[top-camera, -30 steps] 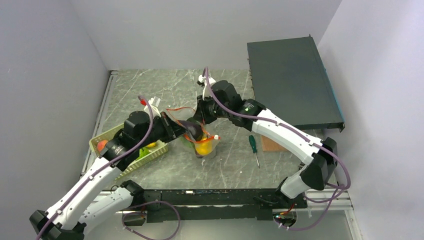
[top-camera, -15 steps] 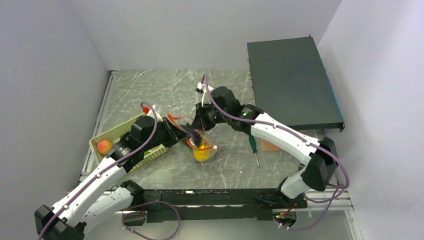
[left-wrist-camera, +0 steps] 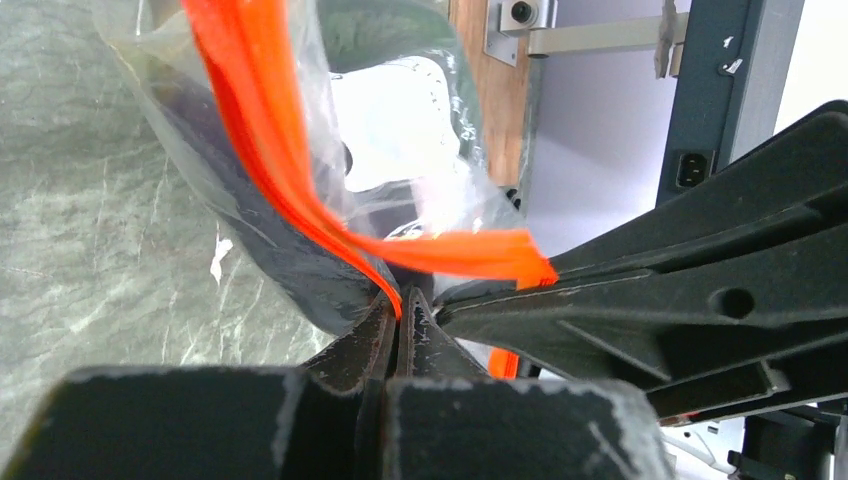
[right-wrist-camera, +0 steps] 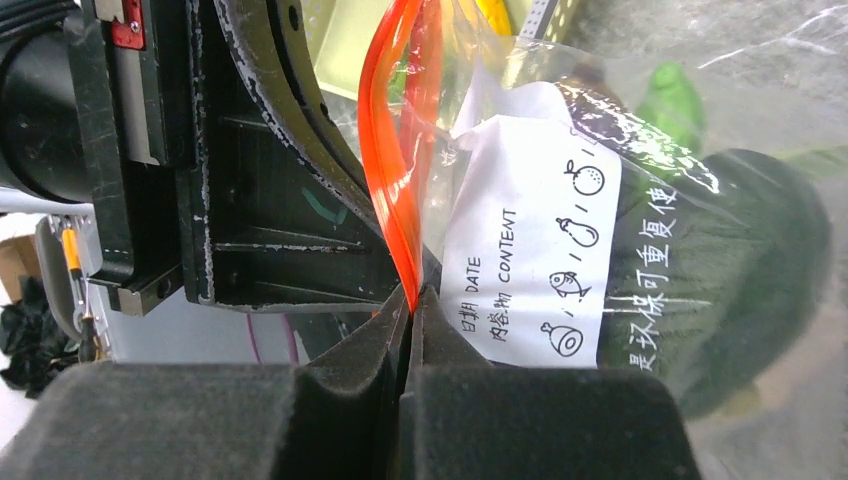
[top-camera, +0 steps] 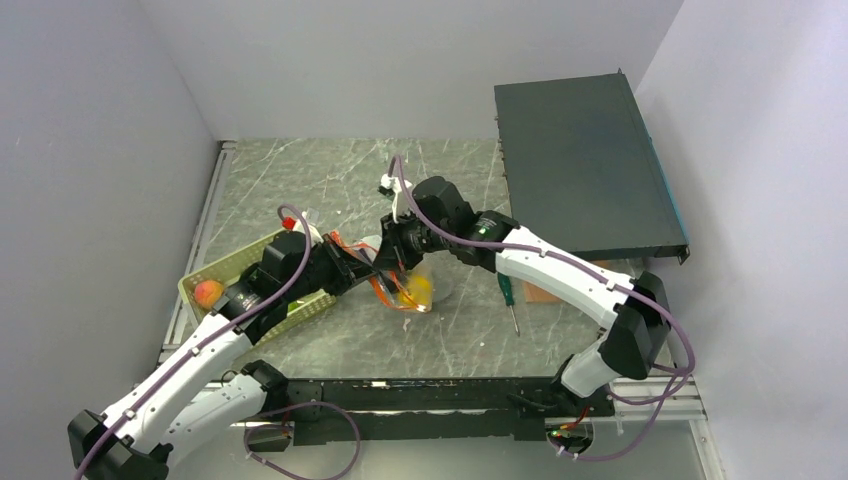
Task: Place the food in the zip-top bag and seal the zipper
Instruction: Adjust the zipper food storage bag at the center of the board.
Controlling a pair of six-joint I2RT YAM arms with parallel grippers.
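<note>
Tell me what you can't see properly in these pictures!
1. Left wrist view: the zipper, pinched by the left hand, runs off the top edge, so sealed or not is unclear.
2. Right wrist view: the label and crinkles of the zip-top bag, beside the right hand, hide how much is inside.
3. Top view: the left arm covers much of the basket.
4. The slider tab shows only in the top view.

the zip-top bag lies in the middle of the table with food in it. the basket sits to its left, holding a peach and other food. the screwdriver lies to its right, the flat case far right.
</note>
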